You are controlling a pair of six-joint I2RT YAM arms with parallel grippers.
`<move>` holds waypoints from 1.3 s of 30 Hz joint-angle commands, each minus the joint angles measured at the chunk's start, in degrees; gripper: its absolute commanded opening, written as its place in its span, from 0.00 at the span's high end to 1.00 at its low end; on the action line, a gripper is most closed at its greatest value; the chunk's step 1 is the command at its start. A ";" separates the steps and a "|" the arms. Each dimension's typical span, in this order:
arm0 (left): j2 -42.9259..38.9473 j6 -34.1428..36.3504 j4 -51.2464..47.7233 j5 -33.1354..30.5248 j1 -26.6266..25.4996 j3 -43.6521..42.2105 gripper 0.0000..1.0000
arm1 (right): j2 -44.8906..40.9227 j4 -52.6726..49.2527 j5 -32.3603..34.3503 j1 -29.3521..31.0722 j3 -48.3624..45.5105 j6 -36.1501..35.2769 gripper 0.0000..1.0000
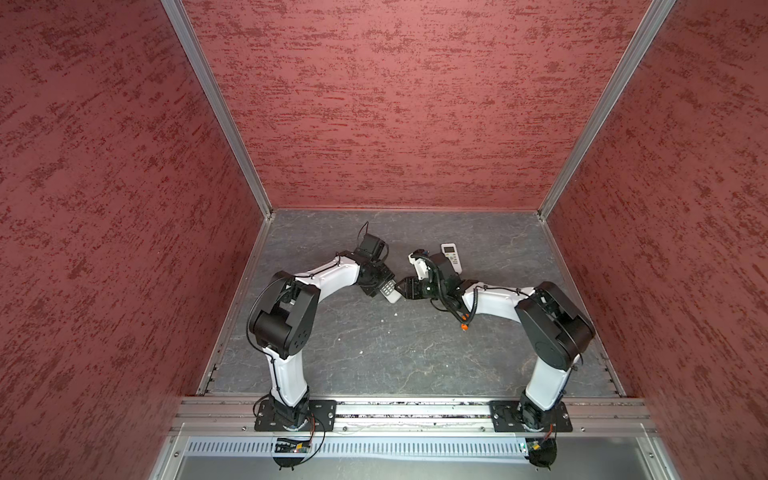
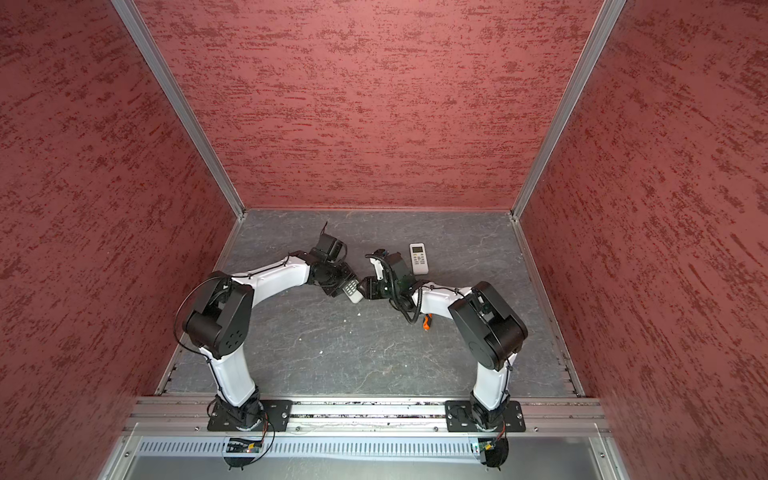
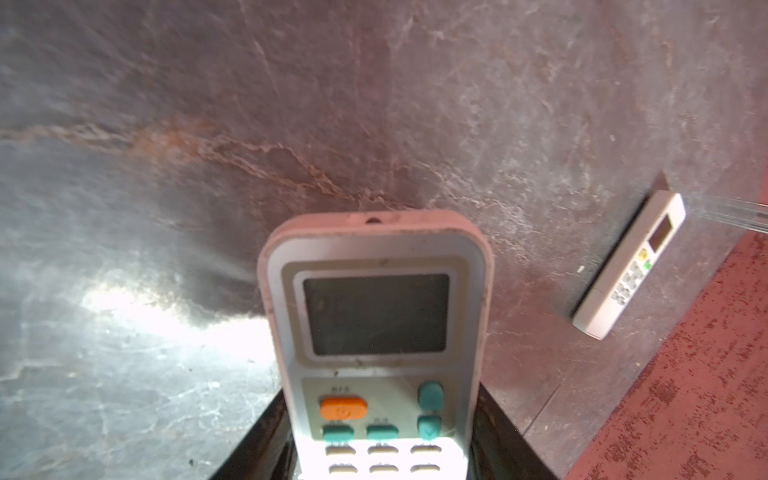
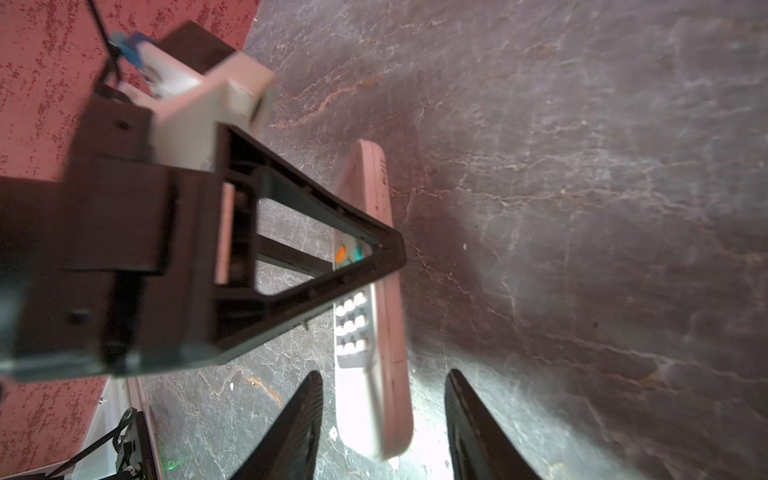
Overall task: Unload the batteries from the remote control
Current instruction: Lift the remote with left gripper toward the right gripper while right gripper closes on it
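From my station, the left gripper (image 1: pixel 380 286) reaches in from 10 o'clock and is clamped on the remote control (image 3: pixel 376 316), its black fingers (image 3: pixel 503 453) pressed against both long sides of the casing around the keypad. The screen end sticks out beyond the fingers. In both top views this remote sits near the middle of the table (image 1: pixel 353 353), with its keypad end pointing toward 4 o'clock. The right gripper (image 4: pixel 384 376) comes in from 3 o'clock to meet it. In the right wrist view its fingers (image 4: pixel 299 428) stand apart, one on each side of that keypad end. I see a gap between finger and casing on at least one side, so I read this gripper as released, straddling the remote without pinching it. I cannot see the batteries in any view. The remote shows me its display, orange button and white keys in the left wrist view, and a side edge and part of its face in the right wrist view, while its back is turned away. A second remote (image 1: pixel 452 257) lies flat on the table at about 1 o'clock from the held one, display up and apart from both grippers. An orange-handled screwdriver (image 2: pixel 427 322) lies at about 4 o'clock, mostly hidden under the right arm.
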 commanded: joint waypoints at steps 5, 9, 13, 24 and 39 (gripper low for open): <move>-3.25 -0.62 1.65 -0.10 -0.79 0.89 0.57 | 1.09 1.56 -0.48 0.36 1.59 1.01 0.52; -3.43 -0.72 2.01 0.03 -1.22 0.84 0.57 | 1.45 2.61 -1.48 0.52 1.82 1.49 0.54; -3.36 -0.89 2.42 -0.13 -1.47 0.94 0.57 | 1.61 4.18 -2.55 0.62 1.82 2.47 0.55; -3.30 -1.23 3.88 -0.20 -1.84 0.98 0.57 | 2.71 7.76 -5.14 0.71 1.35 4.53 0.80; -4.56 -1.68 4.56 0.90 -0.85 0.77 0.43 | 2.22 5.54 -5.01 0.71 2.09 1.85 0.98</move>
